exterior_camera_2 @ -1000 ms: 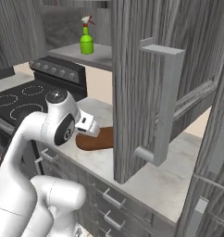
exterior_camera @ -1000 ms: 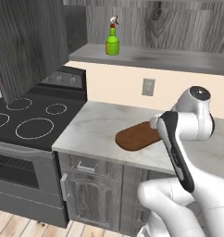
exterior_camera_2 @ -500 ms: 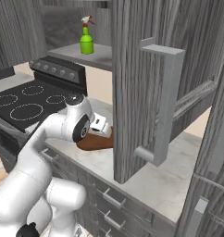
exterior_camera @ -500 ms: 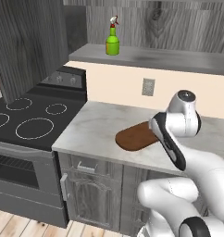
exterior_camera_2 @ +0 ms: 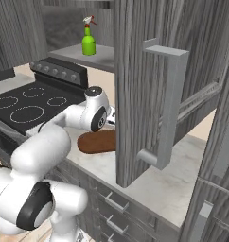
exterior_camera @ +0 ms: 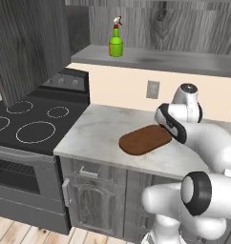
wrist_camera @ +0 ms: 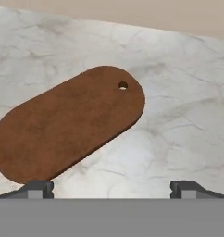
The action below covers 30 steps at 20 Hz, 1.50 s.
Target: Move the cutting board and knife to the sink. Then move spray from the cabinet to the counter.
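My tool (wrist_camera: 112, 187) hangs over the bench (wrist_camera: 178, 129), fingertips (wrist_camera: 37, 189) spread wide apart with nothing between them. The cutting board (wrist_camera: 70, 129) lies flat on the marble at centre-left of the hand view, hole end toward the upper right. Up on the cabinet shelf (exterior_camera: 184, 61), top of the left base view, stands the green spray (exterior_camera: 116, 44), upright.
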Motion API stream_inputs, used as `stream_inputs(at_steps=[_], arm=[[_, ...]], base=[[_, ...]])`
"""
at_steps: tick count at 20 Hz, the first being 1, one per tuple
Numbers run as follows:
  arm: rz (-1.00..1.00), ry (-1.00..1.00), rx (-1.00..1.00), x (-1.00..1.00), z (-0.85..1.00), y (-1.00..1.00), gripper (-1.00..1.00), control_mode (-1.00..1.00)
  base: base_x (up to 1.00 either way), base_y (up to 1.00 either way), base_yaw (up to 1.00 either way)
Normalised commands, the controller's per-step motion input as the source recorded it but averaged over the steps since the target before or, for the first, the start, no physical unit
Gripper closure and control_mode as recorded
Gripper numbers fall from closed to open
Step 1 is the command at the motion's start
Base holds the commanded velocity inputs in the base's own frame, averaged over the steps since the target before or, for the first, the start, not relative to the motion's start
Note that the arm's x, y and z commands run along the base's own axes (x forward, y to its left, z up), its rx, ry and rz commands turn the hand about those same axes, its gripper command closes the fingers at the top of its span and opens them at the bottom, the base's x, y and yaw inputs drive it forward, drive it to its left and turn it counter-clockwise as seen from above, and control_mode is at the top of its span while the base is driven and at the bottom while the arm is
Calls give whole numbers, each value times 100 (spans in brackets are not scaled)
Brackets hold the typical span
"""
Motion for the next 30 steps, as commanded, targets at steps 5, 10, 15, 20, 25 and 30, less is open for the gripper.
stream_inputs(at_steps=[5, 10, 15, 20, 25, 30], arm=[[-4, 0, 0, 39, -21, -23, -100, -100], [-6, 0, 0, 45, -27, -24, -100, -100], [-3, 0, 0, 41, -12, -11, -100, -100], [0, 0, 2, 27, -23, -11, -100, -100], [-7, 0, 7, 13, -18, -8, -100, -100], [-6, 0, 6, 5, -5, -4, -100, -100]], base=[[0, 0, 0], [0, 0, 0], [0, 0, 0], [0, 0, 0], [0, 0, 0], [0, 0, 0]])
